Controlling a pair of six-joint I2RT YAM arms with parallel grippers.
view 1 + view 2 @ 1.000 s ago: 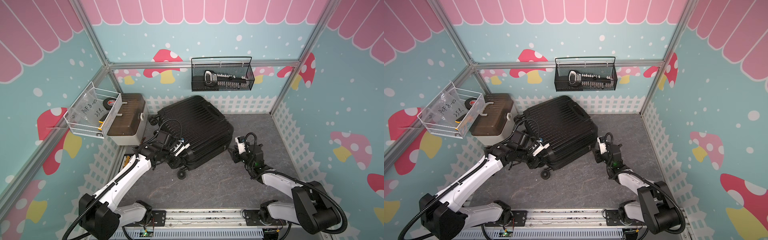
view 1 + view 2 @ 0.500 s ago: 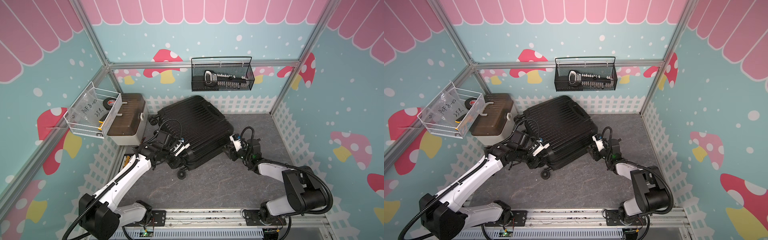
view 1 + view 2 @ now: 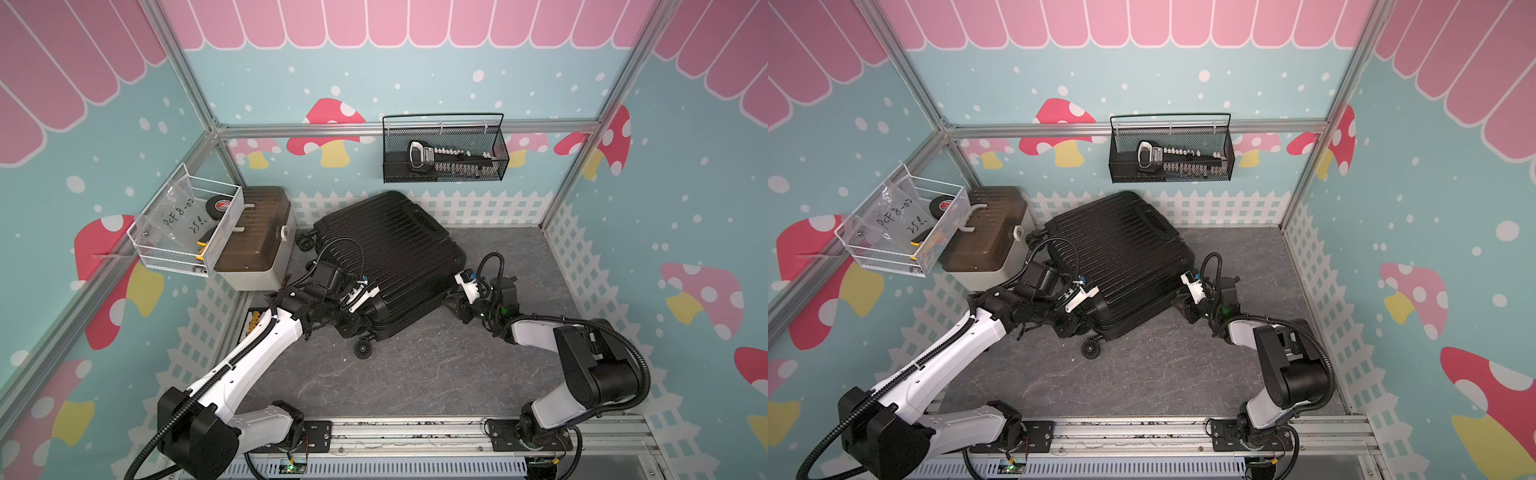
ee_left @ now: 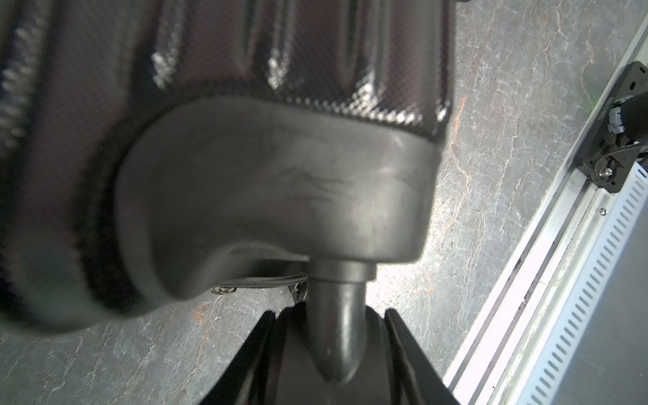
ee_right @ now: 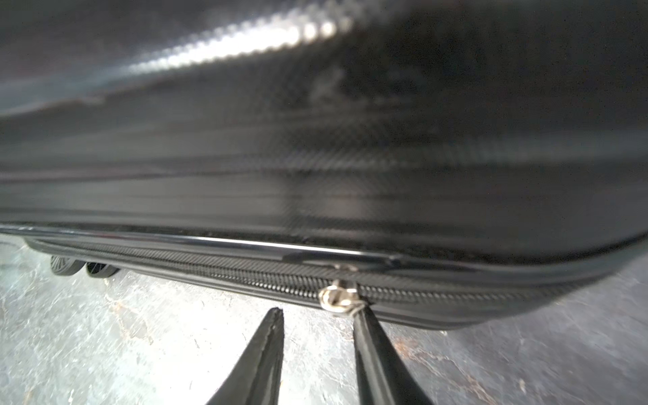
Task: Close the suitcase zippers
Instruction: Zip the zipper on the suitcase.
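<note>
- The suitcase (image 3: 386, 253) lies flat mid-worktop (image 3: 415, 374); the left tool (image 4: 329, 313) is clamped on its corner caster (image 4: 336, 333).
- The right wrist view shows the zippers (image 5: 245, 276): the right tool (image 5: 319, 312) stands apart, one fingertip (image 5: 362, 317) touching the silver pull (image 5: 338, 298).
- Behind the suitcase, a black mesh basket (image 3: 392, 170) holds silvery bits (image 3: 457, 160); a white basket (image 3: 224, 232) off its wheel end, a tape roll (image 3: 222, 204).

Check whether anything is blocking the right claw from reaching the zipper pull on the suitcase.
Nothing visible does. In the right wrist view the right claw stands open at the suitcase seam, one fingertip touching the silver zipper pull.
</note>
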